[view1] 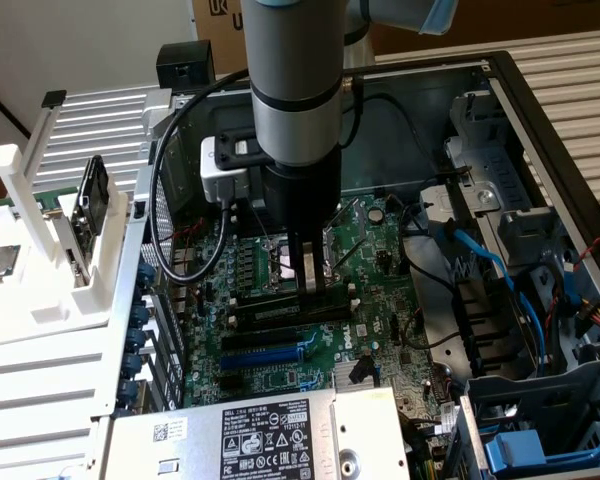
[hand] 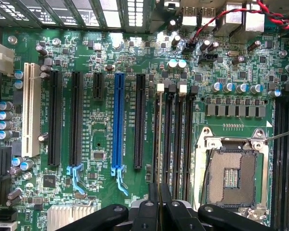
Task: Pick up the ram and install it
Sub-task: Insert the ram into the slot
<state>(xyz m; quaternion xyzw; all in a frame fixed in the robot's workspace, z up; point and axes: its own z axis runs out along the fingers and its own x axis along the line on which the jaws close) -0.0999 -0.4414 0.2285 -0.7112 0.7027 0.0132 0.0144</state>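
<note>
Green mobo [hand: 103,144] w/ blue slot [hand: 118,120], white slot [hand: 31,110], black slots [hand: 54,118]; black fingers [hand: 153,199]; grey arm [view1: 295,60]; blue cables [view1: 480,255].

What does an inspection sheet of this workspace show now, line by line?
surface: green motherboard inside open computer case.
job's things: the ram upright at the memory slots, beside the empty processor socket.
clutter: black-framed board and silver chip on white holder.
grippers: gripper shut on the ram.
cables: blue cables at the exterior view's right; black cable looping beside the arm.
surroundings: cardboard box behind the case.
</note>
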